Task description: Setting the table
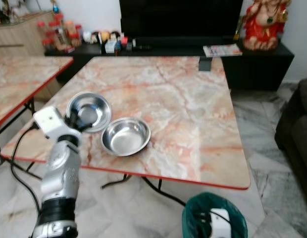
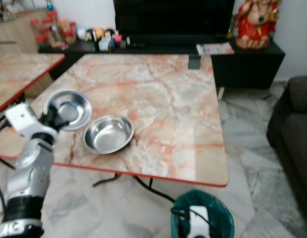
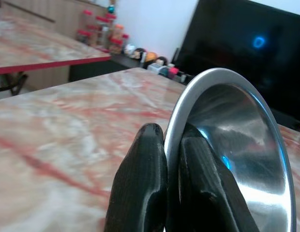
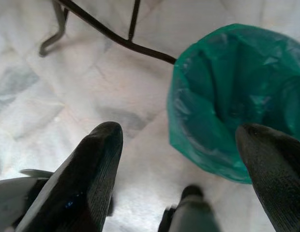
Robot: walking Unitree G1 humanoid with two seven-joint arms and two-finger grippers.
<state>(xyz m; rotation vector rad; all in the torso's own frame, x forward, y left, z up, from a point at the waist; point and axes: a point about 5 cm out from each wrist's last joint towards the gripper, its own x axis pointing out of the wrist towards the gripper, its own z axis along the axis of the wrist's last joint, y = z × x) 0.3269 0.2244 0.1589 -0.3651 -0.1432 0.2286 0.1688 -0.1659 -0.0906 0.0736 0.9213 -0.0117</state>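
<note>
My left gripper [image 1: 74,120] pinches the held bowl [image 1: 89,112] by its rim, lower left of frame. That thin grip could slip, clanging it onto the second bowl [image 1: 126,136]. Right gripper [image 4: 181,159] hangs wide apart.

The right gripper [image 4: 181,154] is hanging with its two black fingers [image 4: 87,179] spread wide above the marble floor [image 4: 77,82]. A green bin bag [image 4: 227,96] is lying at two o'clock, beside black table legs [image 4: 116,34].

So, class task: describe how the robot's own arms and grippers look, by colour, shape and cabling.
The left arm is silver with ribbed, rounded segments, a black band low down and a white boxy wrist block trailing a black cable. Each gripper has two long black fingers, rounded at the tips and glossy.
</note>
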